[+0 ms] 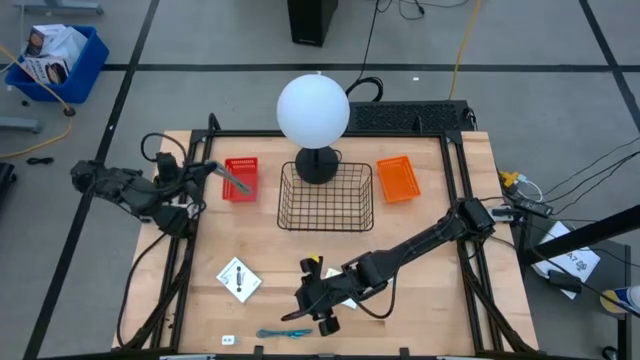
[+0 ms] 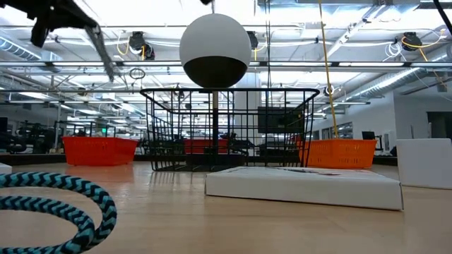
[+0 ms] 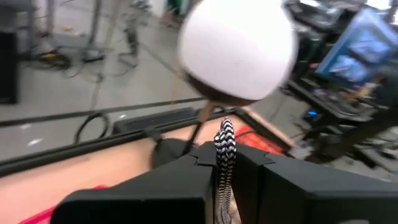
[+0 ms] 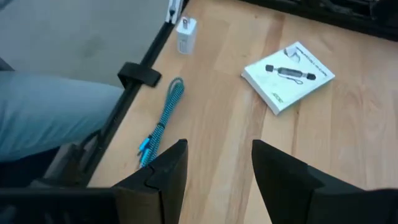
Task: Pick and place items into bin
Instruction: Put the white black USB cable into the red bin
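My left gripper [image 1: 218, 170] hovers at the red bin [image 1: 240, 180] on the table's left, shut on a black-and-white braided cord [image 3: 224, 149]. My right gripper [image 4: 217, 149] is open above the near middle of the table [image 1: 308, 303], touching nothing. Ahead of it a blue braided cable [image 4: 163, 118] lies flat by the near edge [image 1: 283, 332]. A tiny white cube [image 4: 185, 32] sits left of it [image 1: 227, 340]. A white square card [image 4: 287, 76] with a dark mark lies flat [image 1: 238, 278]. Another white card [image 1: 350, 300] lies partly under the right gripper. My left gripper pinches the braided cord between its two shut fingers [image 3: 186, 180]. A short end [image 3: 225, 134] sticks out past the fingertips. In the low view the cord [image 2: 104, 53] hangs slanting below the gripper, lifted clear of the table.
A black wire basket [image 1: 326, 197] stands mid-table with the white globe lamp [image 1: 313, 110], whose base is behind it, at its back edge. An orange bin [image 1: 398, 178] sits right of the basket. A person's trouser leg [image 4: 50, 112] shows past the near edge. Bare wood lies around the cards.
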{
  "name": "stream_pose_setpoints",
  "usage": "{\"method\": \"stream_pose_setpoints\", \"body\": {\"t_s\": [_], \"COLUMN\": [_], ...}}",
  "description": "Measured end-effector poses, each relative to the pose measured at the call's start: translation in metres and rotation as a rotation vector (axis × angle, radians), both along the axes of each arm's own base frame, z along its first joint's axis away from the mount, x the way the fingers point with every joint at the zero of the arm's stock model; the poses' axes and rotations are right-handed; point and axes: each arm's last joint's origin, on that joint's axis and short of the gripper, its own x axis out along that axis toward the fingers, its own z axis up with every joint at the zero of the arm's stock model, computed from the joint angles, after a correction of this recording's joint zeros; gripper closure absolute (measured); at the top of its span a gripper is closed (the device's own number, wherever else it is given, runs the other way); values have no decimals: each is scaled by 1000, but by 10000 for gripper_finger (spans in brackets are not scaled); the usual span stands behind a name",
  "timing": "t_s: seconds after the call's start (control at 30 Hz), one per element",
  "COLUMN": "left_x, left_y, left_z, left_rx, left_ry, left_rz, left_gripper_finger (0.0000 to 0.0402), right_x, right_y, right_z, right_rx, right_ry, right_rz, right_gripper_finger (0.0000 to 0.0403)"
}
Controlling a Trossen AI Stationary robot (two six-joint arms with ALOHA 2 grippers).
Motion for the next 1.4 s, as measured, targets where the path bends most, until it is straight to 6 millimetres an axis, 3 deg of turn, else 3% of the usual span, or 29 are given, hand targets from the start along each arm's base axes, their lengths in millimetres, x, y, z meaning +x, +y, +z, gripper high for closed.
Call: {"method": "stream_pose_setpoints", "body": {"t_s": [0.27,0.6,1.0,1.4], "left_x": [1,37,65,74], "left_y": [7,17,55,91], "left_z": [-8,-17,-27,-49], "left_rx": [-65,-98,-174,-329], "left_ry": [61,241,373,517], "left_rz": [123,228,303,358], "left_gripper_finger": [378,379,374,361], "right_x": [-3,-3,-3,-3], "right_y": [-6,-9,-9,-8], "right_z": [-22,-31,-32,-32], "right_rx": [18,24,22,41], "right_ry": [45,35,39,45], "right_rz": [-43,-50,-50,-67], "right_gripper_finger": [234,234,234,234]}}
